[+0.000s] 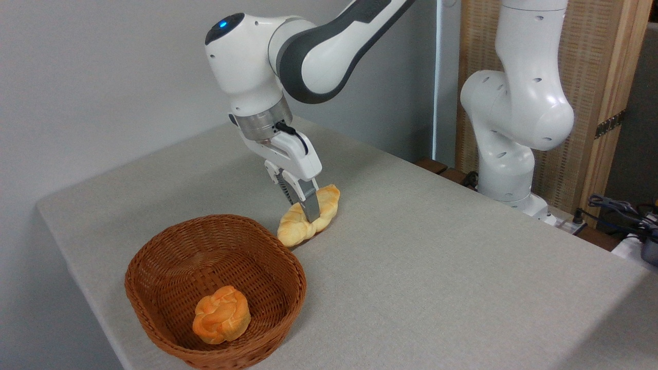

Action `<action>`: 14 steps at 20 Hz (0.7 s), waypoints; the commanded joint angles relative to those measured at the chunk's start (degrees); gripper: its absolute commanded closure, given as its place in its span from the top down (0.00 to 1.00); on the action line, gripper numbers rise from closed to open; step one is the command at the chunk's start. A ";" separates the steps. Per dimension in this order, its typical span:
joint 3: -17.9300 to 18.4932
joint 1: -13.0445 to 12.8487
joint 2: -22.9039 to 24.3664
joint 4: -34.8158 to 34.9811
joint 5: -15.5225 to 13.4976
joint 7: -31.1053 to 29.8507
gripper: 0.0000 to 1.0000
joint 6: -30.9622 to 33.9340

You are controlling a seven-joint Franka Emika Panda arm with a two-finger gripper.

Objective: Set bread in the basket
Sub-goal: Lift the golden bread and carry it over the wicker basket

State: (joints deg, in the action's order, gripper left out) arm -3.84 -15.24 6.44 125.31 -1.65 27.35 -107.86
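The pincer [304, 209] grips the pale golden croissant [308, 216] mid-length; lift level. Clear the oval reddish-brown wicker basket [154, 303] rim before releasing.

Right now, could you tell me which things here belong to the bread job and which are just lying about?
Part of the job:
- bread, clamped in the gripper
- basket

Just lying about:
- orange bun already in the basket
- cables beyond the table's right edge
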 commanded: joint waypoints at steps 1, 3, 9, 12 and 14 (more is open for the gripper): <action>-0.55 -0.50 1.64 -1.29 0.50 1.13 0.29 5.10; -1.26 -0.50 2.87 -2.78 0.50 1.04 0.37 7.92; -0.55 -0.32 3.40 -10.16 -0.38 2.96 0.37 6.88; -0.03 0.20 3.32 -11.05 -0.38 5.17 0.37 1.63; 1.20 0.21 3.05 -11.13 -0.38 5.17 0.37 -3.21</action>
State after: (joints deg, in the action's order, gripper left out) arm -4.49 -15.07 9.98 114.81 -1.65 30.88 -105.63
